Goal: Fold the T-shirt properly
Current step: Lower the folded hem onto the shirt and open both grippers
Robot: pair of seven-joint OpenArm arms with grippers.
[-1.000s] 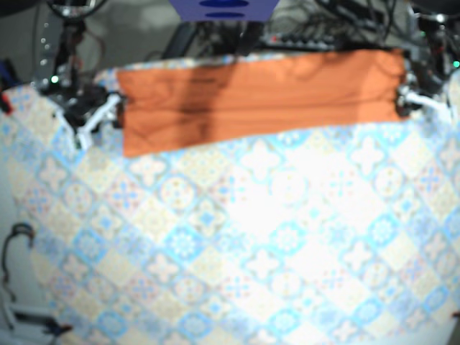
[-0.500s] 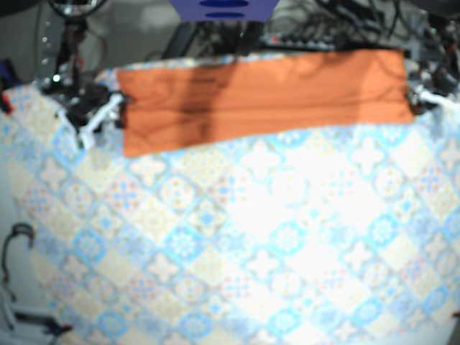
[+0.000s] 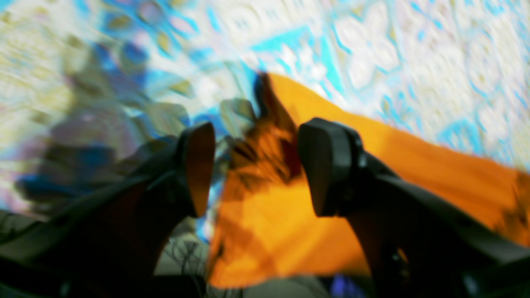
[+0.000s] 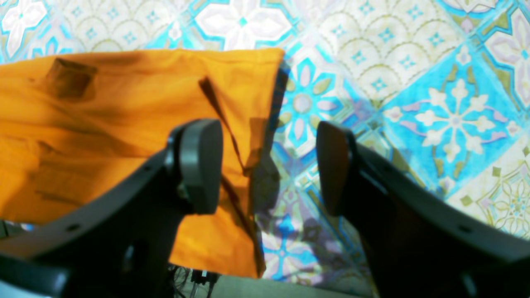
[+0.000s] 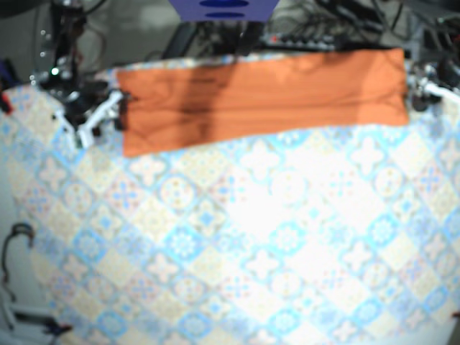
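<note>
While the patterned tablecloth (image 5: 251,251) filled the base view, the orange T-shirt (image 5: 266,93) lay as a long band across the upper frame. The left gripper (image 3: 256,165) and right gripper (image 4: 269,165) stood released, jaws spread over its opposite ends.

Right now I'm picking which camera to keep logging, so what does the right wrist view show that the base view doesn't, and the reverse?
Only the right wrist view: the right end effector open, one finger above the T-shirt and one above the tablecloth, plus creases near the shirt's short edge. Only the base view: the shirt's whole length as a long band, with the left end effector at its other end. Both: the orange shirt on the patterned cloth, the right arm at its end.
</note>
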